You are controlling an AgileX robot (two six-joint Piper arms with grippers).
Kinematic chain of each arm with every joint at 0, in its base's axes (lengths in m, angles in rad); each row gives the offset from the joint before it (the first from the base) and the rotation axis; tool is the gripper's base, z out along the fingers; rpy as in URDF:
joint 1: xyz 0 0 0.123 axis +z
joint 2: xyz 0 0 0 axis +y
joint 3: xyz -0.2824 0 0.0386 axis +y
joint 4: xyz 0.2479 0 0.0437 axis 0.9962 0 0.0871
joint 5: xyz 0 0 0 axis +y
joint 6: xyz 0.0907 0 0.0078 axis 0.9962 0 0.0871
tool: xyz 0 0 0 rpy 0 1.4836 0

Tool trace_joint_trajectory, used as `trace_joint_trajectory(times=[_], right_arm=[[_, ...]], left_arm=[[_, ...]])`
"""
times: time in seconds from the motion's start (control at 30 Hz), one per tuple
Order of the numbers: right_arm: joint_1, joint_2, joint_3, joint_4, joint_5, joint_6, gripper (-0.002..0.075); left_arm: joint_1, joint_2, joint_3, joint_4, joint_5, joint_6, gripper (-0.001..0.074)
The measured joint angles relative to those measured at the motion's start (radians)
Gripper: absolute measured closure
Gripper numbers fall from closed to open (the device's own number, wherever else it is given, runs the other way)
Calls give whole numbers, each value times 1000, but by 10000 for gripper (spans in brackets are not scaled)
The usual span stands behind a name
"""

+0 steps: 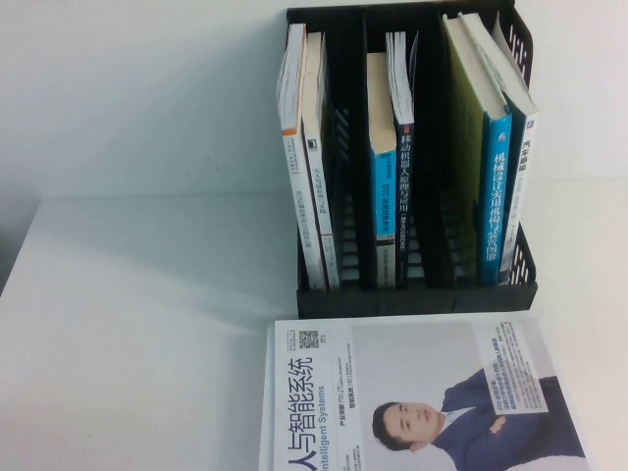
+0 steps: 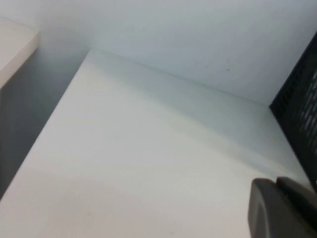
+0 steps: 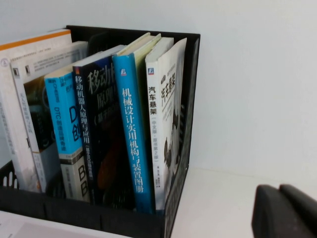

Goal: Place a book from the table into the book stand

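- The table [image 1: 147,334] lies bare across its whole left half, from the near edge back to the wall: open room there.
- The book stand [image 1: 412,294] blocks the back middle, right against the wall.
- Its left slot holds two books with a gap beside them; the middle slot holds two, with little slack.
- The right slot is filled by a blue-spined book [image 1: 494,196] and the white book [image 1: 520,186] leaning on the outer wall.
- A large book with a man on its cover [image 1: 422,402] lies flat just before the stand, covering the near approach.
- Both grippers are out of the high view, clear of the stand.
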Motion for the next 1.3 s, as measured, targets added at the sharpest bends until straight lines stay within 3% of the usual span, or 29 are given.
trace_joint_trajectory(times=[0.37,1.07,1.2,1.3], right_arm=[[2,0,0,0,2,0,728],[0,-2,0,0,2,0,728],[-139,-23,0,0,48,0,728],[-341,-32,0,-2,91,0,728]], left_arm=[[5,-50,32,47,109,-4,738],[6,-50,29,47,123,-4,738],[6,-50,29,47,123,-4,738],[6,-50,29,47,123,-4,738]])
